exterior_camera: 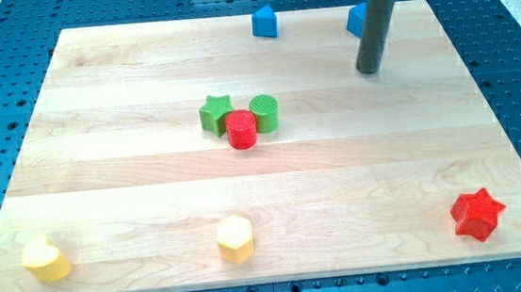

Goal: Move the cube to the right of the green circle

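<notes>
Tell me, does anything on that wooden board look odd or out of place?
Nothing looks damaged. Only the middle is crowded: the green star, red cylinder and green cylinder sit bunched together. My tip rests just below a half-hidden blue block.

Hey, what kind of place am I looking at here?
Probably a robotics lab bench: a wooden board sits on a blue perforated table, small coloured blocks such as the red star lie on it, and my tip stands near the blue cube.
</notes>
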{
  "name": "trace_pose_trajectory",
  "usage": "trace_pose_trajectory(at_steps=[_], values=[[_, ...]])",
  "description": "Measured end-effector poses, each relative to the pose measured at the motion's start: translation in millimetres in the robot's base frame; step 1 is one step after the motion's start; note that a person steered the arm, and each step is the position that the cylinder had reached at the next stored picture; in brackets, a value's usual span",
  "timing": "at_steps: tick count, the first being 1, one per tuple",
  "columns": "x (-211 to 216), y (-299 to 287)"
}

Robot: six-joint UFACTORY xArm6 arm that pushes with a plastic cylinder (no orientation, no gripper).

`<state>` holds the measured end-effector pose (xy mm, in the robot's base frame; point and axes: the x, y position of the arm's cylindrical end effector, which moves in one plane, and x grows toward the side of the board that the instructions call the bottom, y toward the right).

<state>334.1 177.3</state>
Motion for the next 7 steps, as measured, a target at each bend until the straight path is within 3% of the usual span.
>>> trace_pose_trajectory(at_steps=[1,3,5,6,7], values=[[-12.6,31.3],[-89.1,81.2],[-127.7,54.2],[-100.9,-2.8],[-27.5,-25.4]])
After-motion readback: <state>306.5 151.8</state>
